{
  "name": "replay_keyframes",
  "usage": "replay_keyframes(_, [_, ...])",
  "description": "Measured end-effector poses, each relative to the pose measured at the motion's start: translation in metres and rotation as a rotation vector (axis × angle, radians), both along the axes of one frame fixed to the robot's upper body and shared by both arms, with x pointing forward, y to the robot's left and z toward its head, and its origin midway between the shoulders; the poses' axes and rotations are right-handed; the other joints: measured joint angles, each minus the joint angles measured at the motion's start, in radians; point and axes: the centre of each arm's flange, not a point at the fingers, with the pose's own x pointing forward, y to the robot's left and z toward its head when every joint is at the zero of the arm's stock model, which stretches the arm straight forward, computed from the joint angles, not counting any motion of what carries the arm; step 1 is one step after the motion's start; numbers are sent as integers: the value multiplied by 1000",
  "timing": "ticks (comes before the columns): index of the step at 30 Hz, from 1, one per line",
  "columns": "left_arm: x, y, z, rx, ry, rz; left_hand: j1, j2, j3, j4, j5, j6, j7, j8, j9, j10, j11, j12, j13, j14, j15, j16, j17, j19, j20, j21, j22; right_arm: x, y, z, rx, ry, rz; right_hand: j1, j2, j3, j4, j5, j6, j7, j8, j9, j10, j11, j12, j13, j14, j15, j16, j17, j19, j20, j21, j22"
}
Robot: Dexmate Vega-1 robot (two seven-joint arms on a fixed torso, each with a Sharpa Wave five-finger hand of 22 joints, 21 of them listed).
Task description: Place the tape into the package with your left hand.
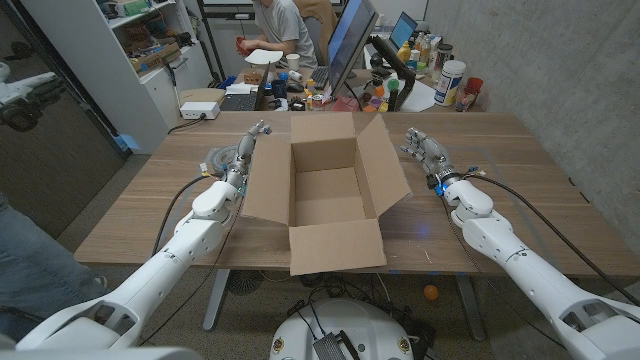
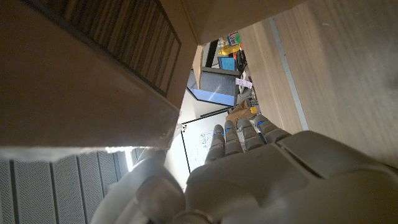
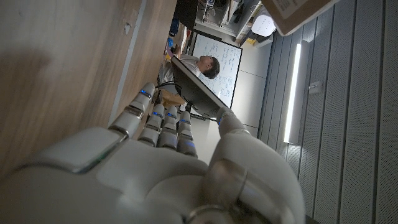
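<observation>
Head view, open cardboard box (image 1: 335, 195), inside bare, flaps spread

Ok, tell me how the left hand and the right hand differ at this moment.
The left hand stands close beside the open cardboard box, by its left flap; the right hand stands apart from the box, past its right flap. A roll of tape lies on the table just beside the left hand; nothing lies next to the right hand. Both hands hold nothing, fingers extended away from the robot over the wooden table.
</observation>
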Motion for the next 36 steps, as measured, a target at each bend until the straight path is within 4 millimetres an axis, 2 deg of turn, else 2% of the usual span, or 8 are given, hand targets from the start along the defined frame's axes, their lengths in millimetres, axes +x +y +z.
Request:
replay_keyframes(11, [-3, 3, -1, 4, 5, 0, 0, 0, 0, 0, 0, 0, 0, 0, 0, 0, 0, 0, 0, 0, 0, 0, 0, -5, 5, 0, 0, 0, 6, -2, -1, 7, 10, 4, 4, 0, 0, 0, 4, -4, 0, -3, 0, 0, 0, -3, 0, 0, 0, -3, 0, 0, 0, 0])
replay_keyframes(36, [-7, 1, -4, 32, 15, -25, 4, 4, 0, 0, 0, 0, -1, 4, 0, 3, 3, 4, 0, 0, 0, 0, 0, -16, 16, 0, 0, -4, 4, -4, 9, 7, -4, 4, 4, 0, 0, 0, 5, -5, 0, -7, 0, 0, 0, -3, 0, 0, 0, -7, 7, 0, 0, 0])
